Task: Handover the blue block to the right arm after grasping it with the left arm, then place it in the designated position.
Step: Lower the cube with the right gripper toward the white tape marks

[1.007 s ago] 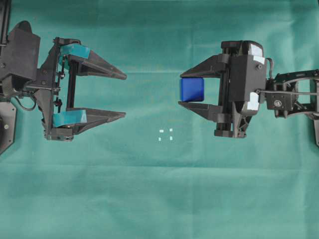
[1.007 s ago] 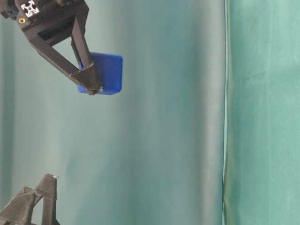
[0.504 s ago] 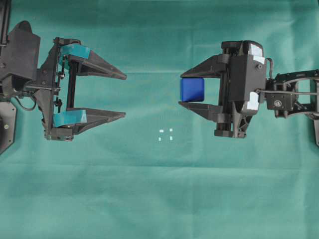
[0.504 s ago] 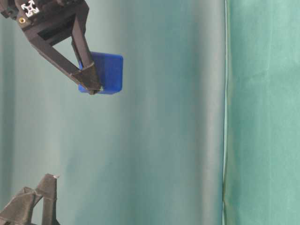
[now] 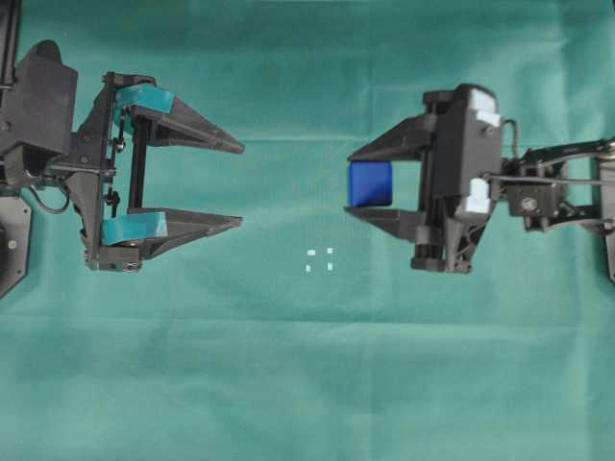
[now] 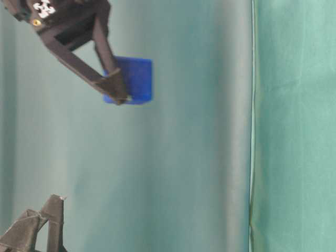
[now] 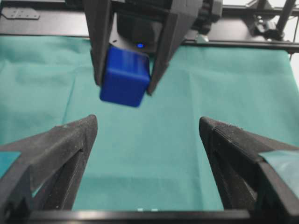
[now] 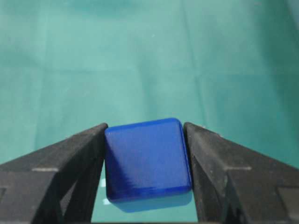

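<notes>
— Between the tips of my right pincer (image 5: 358, 182), what do you see?

— The blue block (image 5: 370, 183). My right pincer is clenched on it, one black finger pressed against each of two opposite faces, and the block sits right at the fingertips. From the right wrist view the block (image 8: 147, 158) fills the gap between both fingers, with the green cloth (image 8: 140, 56) of the worktop below it.

— And the other pincer?

— My left pincer (image 5: 240, 184), the one with teal tape at the finger bases, stands released, its fingers spread wide with nothing between them. It faces the right pincer across a stretch of bare cloth, well apart from it. From the left wrist view the block (image 7: 125, 80) hangs ahead, between my two spread fingers and beyond them.

— Where is the designated position?

— The four small white marks (image 5: 320, 259) lie on the cloth beside and just past my right pincer's tips, between the two pincers. The block is not over them.
</notes>
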Available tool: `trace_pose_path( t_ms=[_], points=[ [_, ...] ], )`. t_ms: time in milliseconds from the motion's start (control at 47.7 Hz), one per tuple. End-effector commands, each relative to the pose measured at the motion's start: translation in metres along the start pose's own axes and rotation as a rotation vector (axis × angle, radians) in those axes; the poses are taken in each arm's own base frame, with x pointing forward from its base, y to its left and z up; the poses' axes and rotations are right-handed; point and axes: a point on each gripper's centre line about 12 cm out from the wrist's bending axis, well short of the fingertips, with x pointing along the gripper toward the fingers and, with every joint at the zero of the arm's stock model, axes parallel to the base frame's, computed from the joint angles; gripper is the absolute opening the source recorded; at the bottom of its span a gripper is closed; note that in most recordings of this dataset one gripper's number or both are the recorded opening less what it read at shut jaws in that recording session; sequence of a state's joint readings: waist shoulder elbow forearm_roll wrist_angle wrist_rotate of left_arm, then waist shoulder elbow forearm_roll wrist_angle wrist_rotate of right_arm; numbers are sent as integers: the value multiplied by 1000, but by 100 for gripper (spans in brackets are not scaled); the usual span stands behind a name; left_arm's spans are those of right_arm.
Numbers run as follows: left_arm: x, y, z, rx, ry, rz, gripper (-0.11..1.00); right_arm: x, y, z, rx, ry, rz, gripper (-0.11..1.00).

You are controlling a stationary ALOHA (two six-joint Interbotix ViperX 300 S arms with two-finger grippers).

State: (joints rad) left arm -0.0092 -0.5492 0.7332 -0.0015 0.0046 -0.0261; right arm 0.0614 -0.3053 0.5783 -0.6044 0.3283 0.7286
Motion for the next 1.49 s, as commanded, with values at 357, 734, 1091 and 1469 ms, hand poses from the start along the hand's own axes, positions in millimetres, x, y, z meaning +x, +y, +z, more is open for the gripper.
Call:
trace_pose_path(
  t_ms=[357, 734, 1091, 1469],
  points=[
    [-1, -1, 9, 2, -28, -2, 100, 37, 15, -20, 47, 24, 89, 56],
    [-1, -1, 9, 2, -26, -2, 100, 79, 23, -48, 93, 68, 142, 56],
    [-1, -1, 8, 2, -24, -4, 100, 115, 22, -71, 122, 89, 170, 56],
    [-1, -1, 8, 2, -23, -2, 100, 143, 24, -93, 162, 113, 191, 56]
  ],
)
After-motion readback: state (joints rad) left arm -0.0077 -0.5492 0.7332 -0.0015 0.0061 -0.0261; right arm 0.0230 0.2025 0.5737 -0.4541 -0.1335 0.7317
